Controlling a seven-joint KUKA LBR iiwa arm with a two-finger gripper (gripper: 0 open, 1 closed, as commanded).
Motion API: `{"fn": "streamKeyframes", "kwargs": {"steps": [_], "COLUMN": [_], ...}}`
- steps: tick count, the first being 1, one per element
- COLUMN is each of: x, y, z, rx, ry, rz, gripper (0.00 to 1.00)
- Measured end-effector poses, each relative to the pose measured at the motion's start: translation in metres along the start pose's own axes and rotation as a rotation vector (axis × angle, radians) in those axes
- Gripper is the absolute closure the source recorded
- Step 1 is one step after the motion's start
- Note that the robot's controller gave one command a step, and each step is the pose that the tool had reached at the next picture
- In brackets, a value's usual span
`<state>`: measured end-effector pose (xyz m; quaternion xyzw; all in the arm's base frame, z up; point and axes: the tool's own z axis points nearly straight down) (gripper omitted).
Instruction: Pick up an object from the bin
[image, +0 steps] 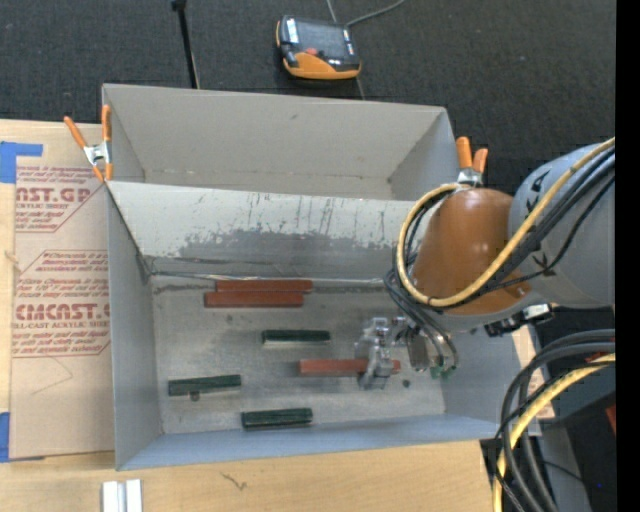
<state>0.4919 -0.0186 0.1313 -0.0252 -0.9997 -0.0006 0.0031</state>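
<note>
nearest to you is the arm's orange wrist cover (468, 245), looped with yellow and black cables (405, 250), hanging over the right side of the bin (130, 340). below it the end effector (378, 360) is down close to the bin floor, at the right end of a short red bar (325, 367). that bar lies flat in the right half of the floor, running left to right.

you cannot tell whether the end effector is apart or together, or whether it has the bar clamped, because the metal and the bar's end overlap in the view.

the bar looks level with the floor, so judge the pick as approached but not done. what is left, as far as you can see, is a sure grip and the lift out of the bin.

the other things lie clear of this spot. a dark green bar (296, 338) is just behind the red one, and two long red-brown bars lie side by side toward the back wall. two more green bars (204, 384) (276, 418) sit toward the front left, well apart from the end effector.
</note>
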Motion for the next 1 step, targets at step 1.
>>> {"fn": "streamKeyframes", "kwargs": {"steps": [1], "x": [-0.0015], "y": [0.0001], "z": [-0.0145], "rx": [0.000], "ry": [-0.008], "rz": [0.000], "gripper": [1.00]}}
